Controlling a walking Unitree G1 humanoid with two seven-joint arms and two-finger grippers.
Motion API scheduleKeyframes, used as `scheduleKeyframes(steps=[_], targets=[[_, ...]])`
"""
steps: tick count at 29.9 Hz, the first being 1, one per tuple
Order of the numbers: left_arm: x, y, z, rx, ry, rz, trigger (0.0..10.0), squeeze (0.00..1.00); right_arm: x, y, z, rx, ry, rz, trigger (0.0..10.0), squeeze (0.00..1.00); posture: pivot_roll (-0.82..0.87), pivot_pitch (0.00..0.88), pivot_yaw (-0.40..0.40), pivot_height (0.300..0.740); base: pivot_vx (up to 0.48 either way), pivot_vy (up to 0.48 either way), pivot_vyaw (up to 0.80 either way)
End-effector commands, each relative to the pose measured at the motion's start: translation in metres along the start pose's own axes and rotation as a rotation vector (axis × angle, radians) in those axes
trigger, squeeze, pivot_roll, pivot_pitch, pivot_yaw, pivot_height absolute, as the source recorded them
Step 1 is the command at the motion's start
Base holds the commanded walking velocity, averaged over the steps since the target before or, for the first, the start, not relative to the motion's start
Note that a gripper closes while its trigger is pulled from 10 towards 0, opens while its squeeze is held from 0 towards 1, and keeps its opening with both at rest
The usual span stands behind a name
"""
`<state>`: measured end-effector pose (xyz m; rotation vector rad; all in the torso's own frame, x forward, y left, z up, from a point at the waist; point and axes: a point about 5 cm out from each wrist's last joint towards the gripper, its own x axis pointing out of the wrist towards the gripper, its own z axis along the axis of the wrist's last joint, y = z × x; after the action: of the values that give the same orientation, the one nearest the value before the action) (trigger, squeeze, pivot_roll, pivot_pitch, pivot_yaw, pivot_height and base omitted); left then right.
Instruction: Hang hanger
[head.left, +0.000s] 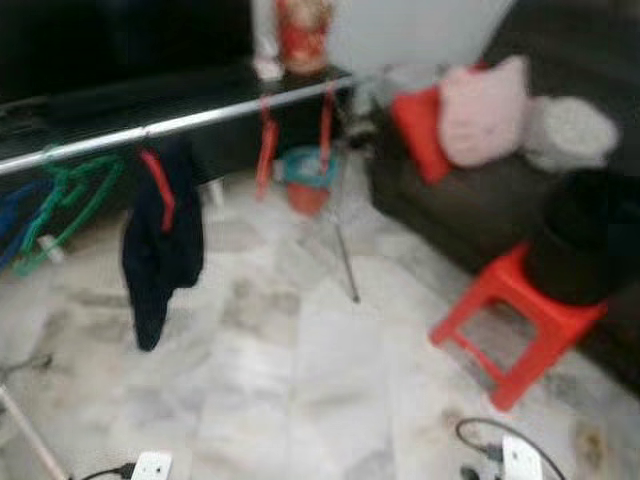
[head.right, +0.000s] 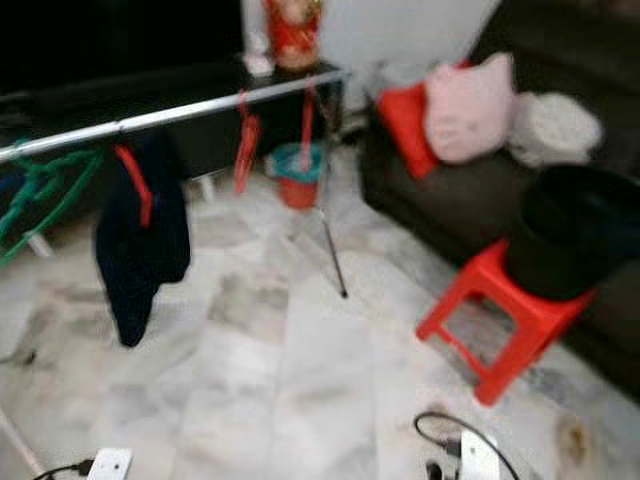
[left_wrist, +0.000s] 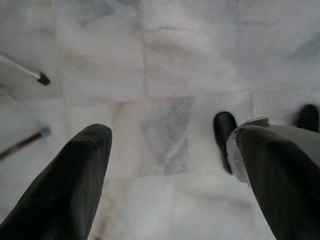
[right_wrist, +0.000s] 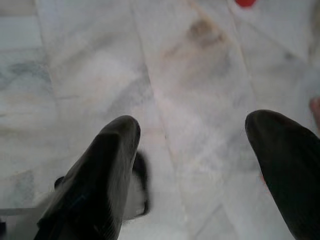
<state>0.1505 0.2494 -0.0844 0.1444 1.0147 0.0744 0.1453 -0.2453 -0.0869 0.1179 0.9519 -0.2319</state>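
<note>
Here, one silver rail (head.left: 190, 120) is hung with three red hangers (head.left: 158, 185) and two green hangers (head.left: 70, 195); both grippers, left gripper (left_wrist: 170, 145) and right gripper (right_wrist: 192, 135), are held wide open, empty, above marble floor (head.left: 300, 380).

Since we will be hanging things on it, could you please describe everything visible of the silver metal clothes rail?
The silver metal clothes rail is a round, shiny horizontal bar slanting across the room above the pale marble floor. A thin leg drops from its far end to the floor. On it hang green hangers, a dark garment on a red hanger, and two empty red hangers. The image is blurred.
</note>
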Motion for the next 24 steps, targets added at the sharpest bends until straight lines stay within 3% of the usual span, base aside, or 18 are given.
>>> scheduleKeyframes(steps=[1, 15, 24], targets=[[0.0007, -0.0058, 0.0002, 0.007, 0.0, -0.015, 10.0, 0.0, -0.0004, -0.0053, 0.0028, -0.012, -0.007, -0.012, 10.0, 0.0, -0.01, 0.0, -0.009, 0.74, 0.0, 0.0, -0.77], [0.0003, -0.0023, 0.0007, 0.017, -0.001, -0.015, 10.0, 0.0, -0.0008, -0.0049, 0.0012, -0.014, -0.007, -0.009, 10.0, 0.0, -0.01, 0.0, -0.011, 0.74, 0.0, 0.0, -0.76], [0.0009, -0.0035, 0.0032, 0.025, -0.009, -0.023, 10.0, 0.0, -0.0008, -0.0034, 0.0007, 0.003, -0.016, -0.009, 10.0, 0.0, -0.02, 0.0, -0.003, 0.74, 0.205, 0.0, 0.0]])
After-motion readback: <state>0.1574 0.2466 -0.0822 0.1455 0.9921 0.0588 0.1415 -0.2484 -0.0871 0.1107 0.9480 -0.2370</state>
